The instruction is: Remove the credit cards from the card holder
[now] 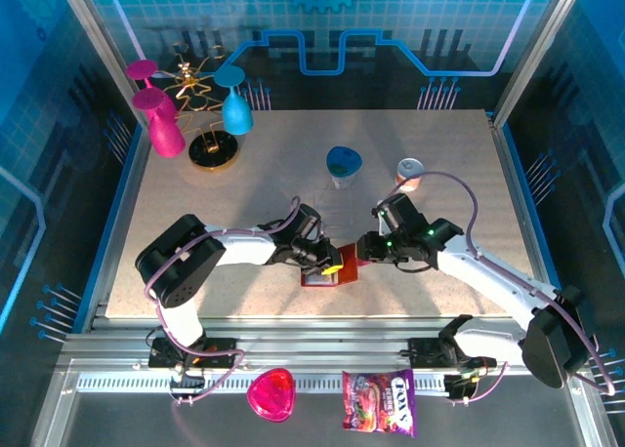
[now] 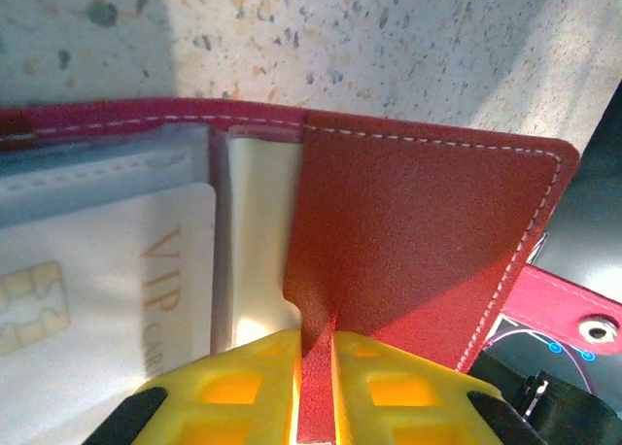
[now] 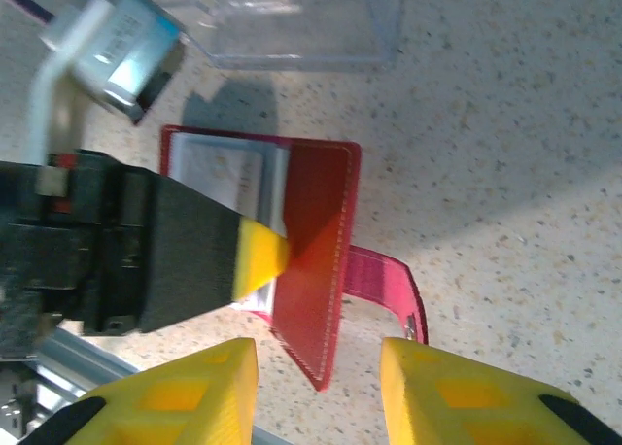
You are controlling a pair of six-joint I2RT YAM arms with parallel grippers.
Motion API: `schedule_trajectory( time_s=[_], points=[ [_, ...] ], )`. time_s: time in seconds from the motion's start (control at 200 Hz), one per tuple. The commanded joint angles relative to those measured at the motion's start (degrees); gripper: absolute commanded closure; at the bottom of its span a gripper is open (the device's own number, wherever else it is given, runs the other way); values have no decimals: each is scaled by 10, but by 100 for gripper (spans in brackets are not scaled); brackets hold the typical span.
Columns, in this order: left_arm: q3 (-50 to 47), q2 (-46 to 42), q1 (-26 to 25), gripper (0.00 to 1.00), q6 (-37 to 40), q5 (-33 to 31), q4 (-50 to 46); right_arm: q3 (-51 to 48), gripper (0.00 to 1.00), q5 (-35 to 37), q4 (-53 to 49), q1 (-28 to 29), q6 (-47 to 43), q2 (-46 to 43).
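**Left pincer (image 2: pixel 316 372) pinching the cover of the open card holder (image 2: pixel 418 241), right pincer (image 3: pixel 319 367) spread above it.**

From above, the card holder (image 1: pixel 320 276) lies near the front edge of the table (image 1: pixel 439 154), partly hidden, mainly by the left pincer. The left arm reaches in low from the left, its yellow fingertips pressed together on the red cover's edge. A pale credit card (image 2: pixel 107 290) sits in a clear pocket, cut off at the frame's left. It shows a chip and gold "VIP", and the next word is possibly "CARD". The right arm angles in from the right, with its fingers apart over the holder's strap side.
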Motion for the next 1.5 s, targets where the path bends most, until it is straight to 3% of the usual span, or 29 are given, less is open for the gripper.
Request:
schedule_trajectory(
  time_s=[0.0, 0.25, 0.545, 0.881, 1.496],
  points=[
    [10, 9, -5, 84, -10, 16, 4, 25, 64, -30, -6, 13, 15, 6],
    [6, 3, -5, 84, -12, 12, 5, 15, 79, -56, 49, 29, 31, 57],
    [1, -33, -4, 85, -11, -12, -5, -13, 80, -61, 80, 33, 33, 111],
    [6, -93, 2, 85, 35, -67, -103, -15, 81, -53, 80, 33, 22, 141],
    [-40, -95, 8, 86, 55, -112, -138, -38, 84, -46, 111, 33, 22, 186]
  ],
)
